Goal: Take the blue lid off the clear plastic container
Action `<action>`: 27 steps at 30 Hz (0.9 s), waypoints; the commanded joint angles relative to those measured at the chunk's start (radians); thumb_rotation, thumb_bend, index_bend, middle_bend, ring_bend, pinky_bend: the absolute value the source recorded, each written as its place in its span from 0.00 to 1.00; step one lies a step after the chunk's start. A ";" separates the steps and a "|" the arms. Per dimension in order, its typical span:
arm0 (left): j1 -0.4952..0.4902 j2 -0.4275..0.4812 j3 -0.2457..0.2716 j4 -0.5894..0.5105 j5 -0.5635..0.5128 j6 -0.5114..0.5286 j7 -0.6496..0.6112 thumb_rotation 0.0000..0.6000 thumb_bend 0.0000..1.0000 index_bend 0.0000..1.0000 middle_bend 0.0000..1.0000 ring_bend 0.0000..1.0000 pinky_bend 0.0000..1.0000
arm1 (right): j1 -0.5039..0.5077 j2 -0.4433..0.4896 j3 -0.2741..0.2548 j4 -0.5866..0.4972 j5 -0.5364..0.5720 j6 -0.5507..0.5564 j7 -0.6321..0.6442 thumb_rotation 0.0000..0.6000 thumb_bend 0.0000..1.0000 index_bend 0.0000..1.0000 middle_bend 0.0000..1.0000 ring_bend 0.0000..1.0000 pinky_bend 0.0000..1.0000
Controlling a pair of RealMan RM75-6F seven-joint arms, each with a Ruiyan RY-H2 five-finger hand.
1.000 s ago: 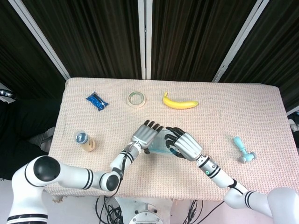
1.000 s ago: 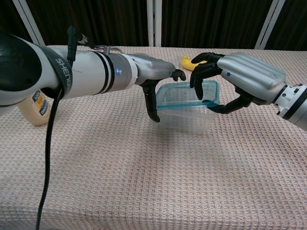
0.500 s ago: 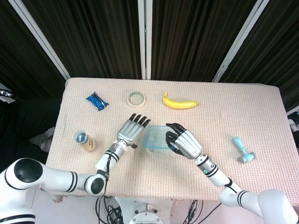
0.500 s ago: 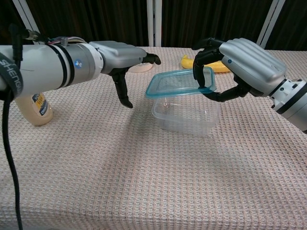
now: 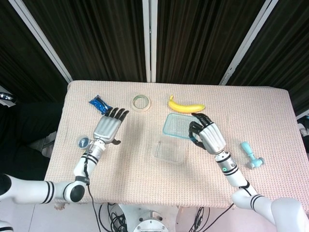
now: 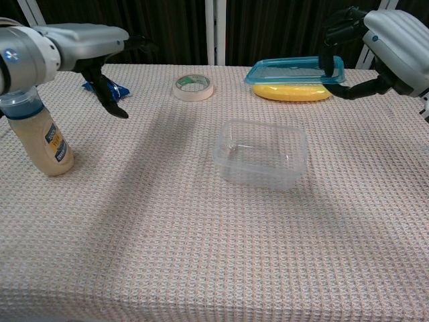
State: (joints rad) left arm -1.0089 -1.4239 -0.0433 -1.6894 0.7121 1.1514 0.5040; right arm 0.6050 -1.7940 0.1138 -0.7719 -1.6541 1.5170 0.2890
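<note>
I'm working over the table, covered in a pinkish waffle-weave cloth. My left hand hangs above its left part with the fingers spread and straight, holding nothing. My right hand grips the blue lid by its right edge, thumb below and fingers curled over the top. The lid is off and held in the air roughly level, long axis running left to right in the chest view, in line with the banana behind it. The clear plastic container sits open and upright near the middle of the table, its long side also left to right in that view. A squeeze bottle stands at the left with a label; I cannot read its print. A roll of tape, a blue packet and a pale blue object at the right lie apart.
</note>
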 commanded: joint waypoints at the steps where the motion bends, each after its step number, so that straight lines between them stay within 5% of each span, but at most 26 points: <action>1: 0.087 0.059 -0.003 -0.045 0.074 0.067 -0.090 1.00 0.04 0.02 0.02 0.00 0.02 | -0.005 0.034 0.013 0.033 0.051 -0.091 0.024 1.00 0.26 0.80 0.48 0.17 0.25; 6: 0.185 0.118 -0.005 -0.067 0.153 0.147 -0.171 1.00 0.04 0.02 0.02 0.00 0.02 | -0.013 0.102 -0.020 -0.039 0.099 -0.263 -0.071 1.00 0.16 0.41 0.30 0.04 0.14; 11: 0.258 0.164 -0.006 -0.087 0.209 0.209 -0.197 1.00 0.03 0.02 0.02 0.00 0.02 | -0.048 0.247 -0.048 -0.271 0.162 -0.382 -0.192 1.00 0.12 0.02 0.12 0.00 0.00; 21: 0.415 0.290 -0.002 -0.126 0.292 0.315 -0.247 1.00 0.03 0.02 0.02 0.00 0.02 | -0.164 0.664 -0.117 -0.763 0.175 -0.357 -0.243 1.00 0.12 0.00 0.04 0.00 0.00; 27: 0.527 0.351 0.022 -0.088 0.343 0.352 -0.337 1.00 0.03 0.05 0.02 0.00 0.02 | -0.296 0.774 -0.101 -0.859 0.194 -0.148 -0.203 1.00 0.12 0.00 0.14 0.00 0.01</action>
State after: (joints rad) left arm -0.5147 -1.0908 -0.0316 -1.7941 1.0377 1.4844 0.1881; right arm 0.3967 -1.0671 0.0136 -1.5769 -1.4760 1.2475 0.0727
